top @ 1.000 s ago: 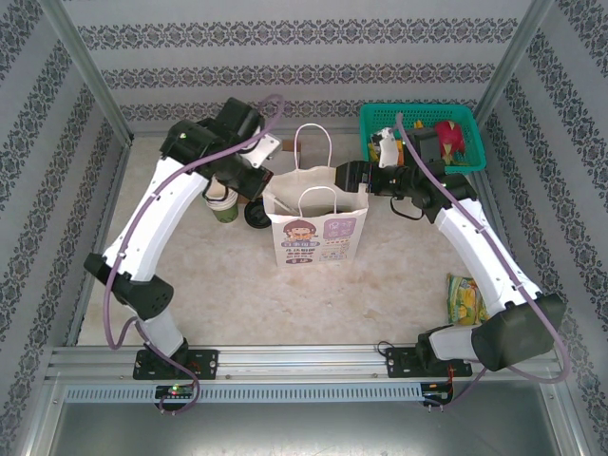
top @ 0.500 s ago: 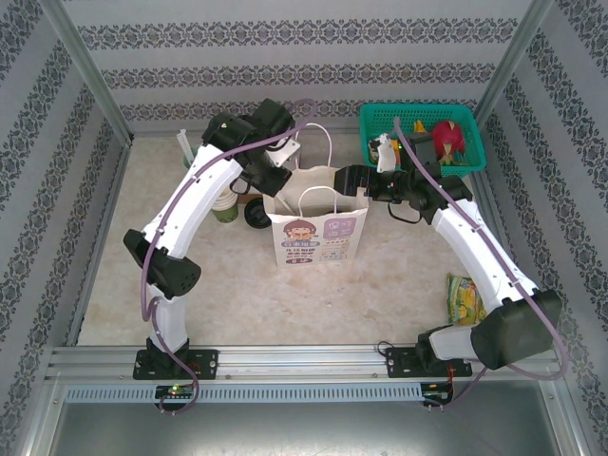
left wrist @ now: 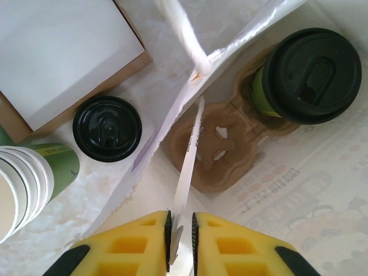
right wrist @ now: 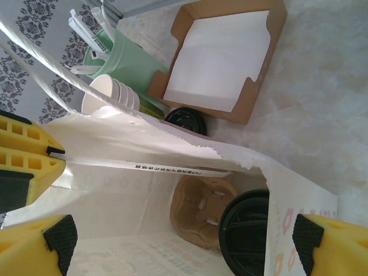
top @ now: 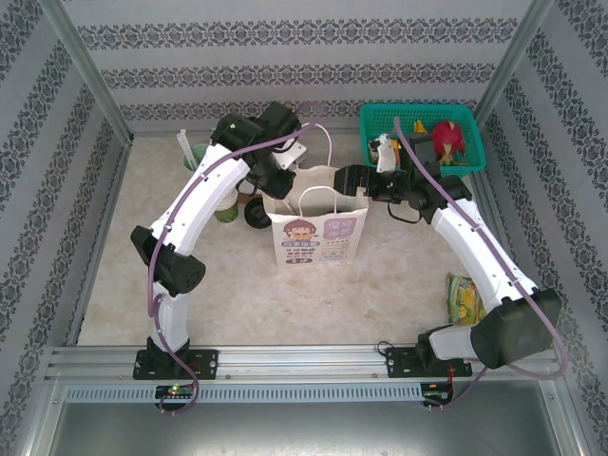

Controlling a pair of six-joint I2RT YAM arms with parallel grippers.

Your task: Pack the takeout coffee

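Observation:
The takeout coffee (left wrist: 310,75), green-sided with a black lid, sits in a brown pulp cup carrier (left wrist: 221,155) at the bottom of the white paper bag (top: 318,237). The right wrist view shows the same cup (right wrist: 247,230) in the carrier (right wrist: 201,210). My left gripper (left wrist: 180,221) hangs over the bag's left rim (top: 275,180). Its jaws are narrowly apart around a white wrapped stick (left wrist: 190,155) that points down into the bag, with a gap showing at the right pad. My right gripper (right wrist: 181,230) stands wide open over the bag's right side (top: 350,179).
Left of the bag on the table are a second black lid (left wrist: 107,127), a stack of lidless cups (left wrist: 23,178), a mint mug of sticks (right wrist: 123,57) and a brown box with white paper (right wrist: 221,57). A green basket (top: 418,107) stands back right. A snack packet (top: 464,299) lies right.
My left arm swung right from the cups to the bag's left rim, carrying the wrapped stick. Its jaws have parted a little. The right arm has stayed put.

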